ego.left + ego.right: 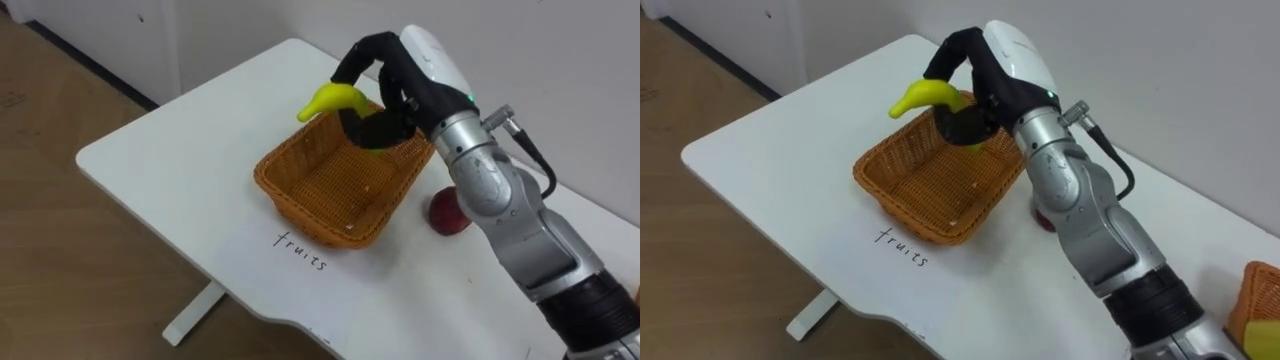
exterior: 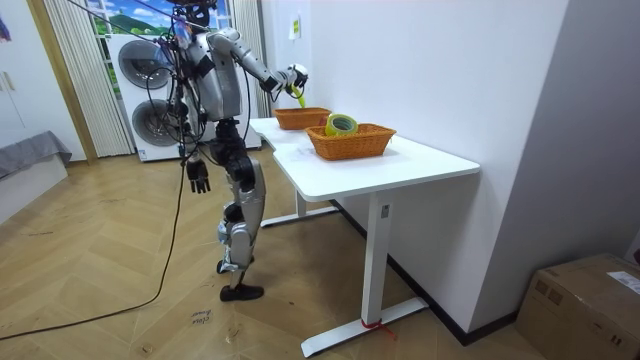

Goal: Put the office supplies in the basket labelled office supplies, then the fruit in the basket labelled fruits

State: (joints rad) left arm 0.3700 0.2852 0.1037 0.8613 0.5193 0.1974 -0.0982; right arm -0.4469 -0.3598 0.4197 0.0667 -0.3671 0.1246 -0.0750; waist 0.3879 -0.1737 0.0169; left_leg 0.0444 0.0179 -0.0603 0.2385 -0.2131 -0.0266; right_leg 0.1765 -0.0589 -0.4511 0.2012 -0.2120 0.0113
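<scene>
My right hand (image 1: 385, 85) is shut on a yellow banana (image 1: 330, 100) and holds it just above the far rim of the wicker fruit basket (image 1: 300, 205), whose inside looks bare. The banana's tip points to the left over the basket. A red apple (image 1: 448, 212) lies on the white table (image 1: 180, 160) right of the basket, partly hidden behind my forearm. In the room view I stand at the table's end, right arm stretched over the fruit basket (image 2: 300, 118), while my left hand (image 2: 198, 178) hangs by my side with relaxed fingers.
The handwritten word "fruits" (image 1: 300, 250) marks the table in front of the basket. A second wicker basket (image 2: 350, 142) holding a yellow-green tape roll (image 2: 341, 124) stands further along the table. A wall runs close behind the table. Two stacked washing machines (image 2: 150, 90) stand behind me.
</scene>
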